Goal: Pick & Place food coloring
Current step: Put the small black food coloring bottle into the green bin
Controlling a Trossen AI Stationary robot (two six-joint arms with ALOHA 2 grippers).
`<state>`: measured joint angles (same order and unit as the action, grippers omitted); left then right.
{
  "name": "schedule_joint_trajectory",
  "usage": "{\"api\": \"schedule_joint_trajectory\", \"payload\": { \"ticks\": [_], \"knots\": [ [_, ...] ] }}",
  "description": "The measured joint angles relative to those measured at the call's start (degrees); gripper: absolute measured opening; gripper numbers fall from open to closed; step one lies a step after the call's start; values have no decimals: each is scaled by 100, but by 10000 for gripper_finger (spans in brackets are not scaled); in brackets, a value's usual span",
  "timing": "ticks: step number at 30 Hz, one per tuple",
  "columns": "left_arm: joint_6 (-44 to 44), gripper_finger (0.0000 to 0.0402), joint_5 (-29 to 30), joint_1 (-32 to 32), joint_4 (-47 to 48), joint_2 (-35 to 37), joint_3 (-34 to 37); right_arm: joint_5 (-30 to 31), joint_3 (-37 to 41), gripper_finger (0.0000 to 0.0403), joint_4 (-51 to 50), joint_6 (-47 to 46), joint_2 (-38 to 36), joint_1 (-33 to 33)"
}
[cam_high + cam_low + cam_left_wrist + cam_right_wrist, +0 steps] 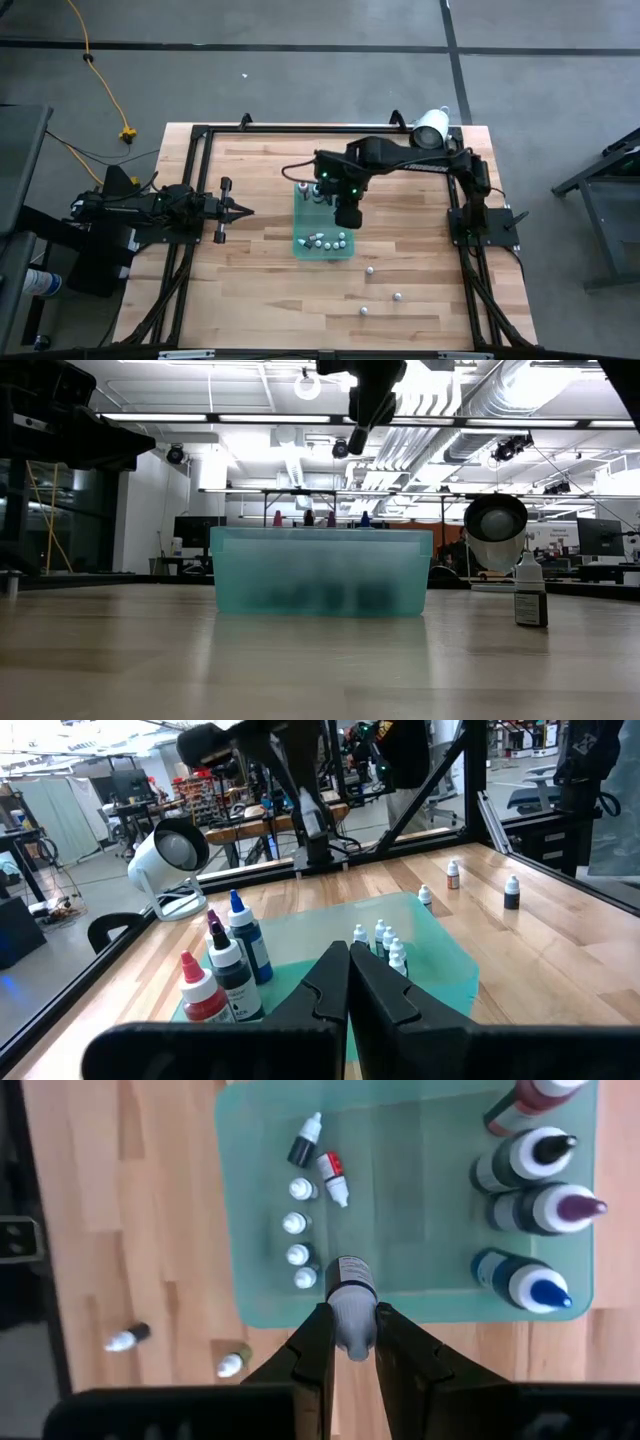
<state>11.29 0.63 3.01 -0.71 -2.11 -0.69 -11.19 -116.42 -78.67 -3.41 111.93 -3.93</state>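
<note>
The right gripper point(350, 1345) hangs above the green tray point(400, 1295), clamped on a small food coloring bottle point(350, 1295). Several bottles already sit in the tray; three point(397, 296) remain on the surface point(250, 290). The left gripper point(245, 210) waits closed, well apart.

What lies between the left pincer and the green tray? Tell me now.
Bare wood only. In the high view, the left pincer points at the green tray across an uncluttered strip of table; the loose small bottles lie beyond the tray.
</note>
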Motion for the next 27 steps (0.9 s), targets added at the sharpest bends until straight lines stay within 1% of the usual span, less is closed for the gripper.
{"api": "schedule_joint_trajectory", "payload": {
  "ticks": [11,20,27],
  "knots": [
    [-2,0,0,-2,0,-2,0,337,2,48,-31,633,626,258],
    [-2,0,0,-2,0,-2,0,655,2,48,-4,753,1183,335],
    [-2,0,0,-1,0,-2,0,668,2,48,226,741,1597,362]
  ]
}}
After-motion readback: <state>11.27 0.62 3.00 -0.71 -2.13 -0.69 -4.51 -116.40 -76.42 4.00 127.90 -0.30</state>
